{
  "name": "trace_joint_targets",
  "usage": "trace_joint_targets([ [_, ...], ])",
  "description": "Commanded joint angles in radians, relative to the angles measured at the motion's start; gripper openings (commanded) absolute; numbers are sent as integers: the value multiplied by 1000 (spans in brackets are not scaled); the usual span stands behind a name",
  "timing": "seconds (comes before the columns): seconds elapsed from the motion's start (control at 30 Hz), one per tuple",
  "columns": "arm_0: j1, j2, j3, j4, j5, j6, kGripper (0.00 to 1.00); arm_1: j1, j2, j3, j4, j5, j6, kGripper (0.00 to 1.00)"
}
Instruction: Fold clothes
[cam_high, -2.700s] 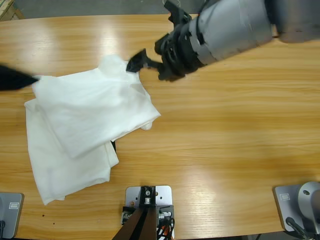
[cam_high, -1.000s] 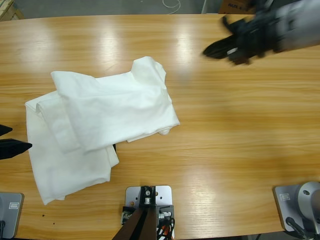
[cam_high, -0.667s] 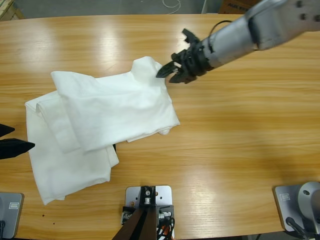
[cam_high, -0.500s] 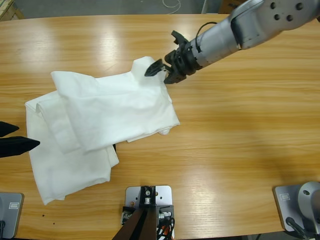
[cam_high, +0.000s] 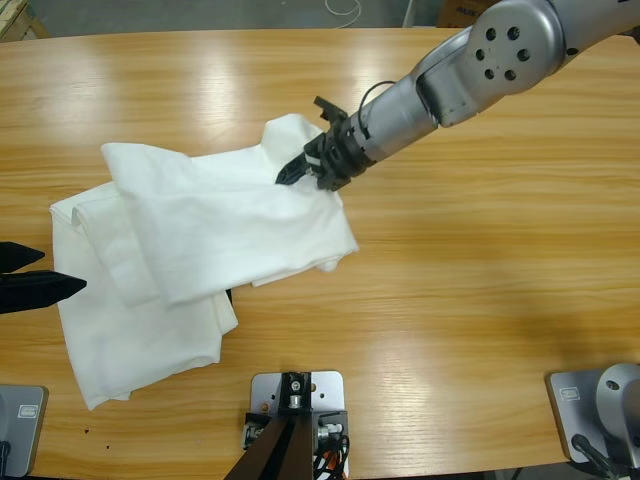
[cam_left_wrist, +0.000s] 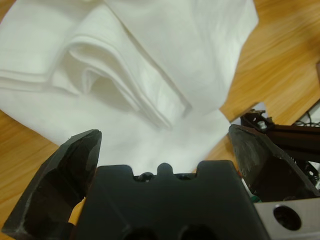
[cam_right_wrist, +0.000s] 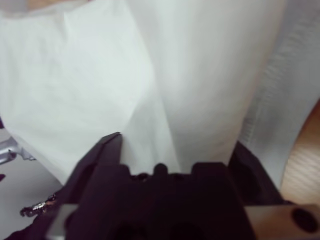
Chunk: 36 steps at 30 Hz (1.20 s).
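1. At the lower left of the high view, the white clothes (cam_high: 190, 245) lie crumpled and partly folded on the wooden table (cam_high: 480, 290), one layer thrown over another, reaching from the left side toward the frame's middle.
2. Just left of the pile, the left gripper (cam_high: 35, 285) pokes in from the left edge, its two black jaws spread and nothing between them, its tips just beside the cloth's left hem.
3. Only the left wrist view shows the stacked hem folds (cam_left_wrist: 130, 85) ahead of those parted jaws, with rig hardware at the right edge.
4. Farther up, the right gripper (cam_high: 305, 168) comes down from the upper right onto the cloth's upper right corner.
5. Its wrist view is filled with white fabric (cam_right_wrist: 165, 75) running down between the closed jaws; they grip it.
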Motion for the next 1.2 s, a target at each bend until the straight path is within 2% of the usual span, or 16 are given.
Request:
trace_joint_targets([
  [0.03, -8, 2, 41, -4, -7, -10, 1000, 20, 19, 25, -8, -17, -36, 0],
  [0.3, -8, -12, 61, -5, -7, -25, 1000, 1, -1, 33, -3, -32, -23, 0],
  [0.37, -8, -12, 61, -6, -6, -25, 1000, -9, -37, 38, -3, -70, -19, 0],
  [0.43, -8, -10, 60, -7, -5, -25, 1000, -17, -97, 36, 21, -150, -19, 0],
  [0.57, -8, -2, 61, -11, -5, -25, 1000, -42, -267, -7, 221, -369, -47, 0],
  [0.67, -8, 11, 62, -20, -5, -25, 1000, -100, -387, -14, 363, -473, -70, 0],
  [0.83, -8, 27, 60, -39, -6, -27, 1000, -195, -514, -8, 575, -577, -107, 0],
  [0.97, -8, 39, 55, -43, -7, -25, 1000, -242, -579, -9, 693, -625, -121, 0],
  [1.2, -30, 90, 12, -40, -14, -23, 1000, -372, -590, 10, 756, -688, -186, 0],
])
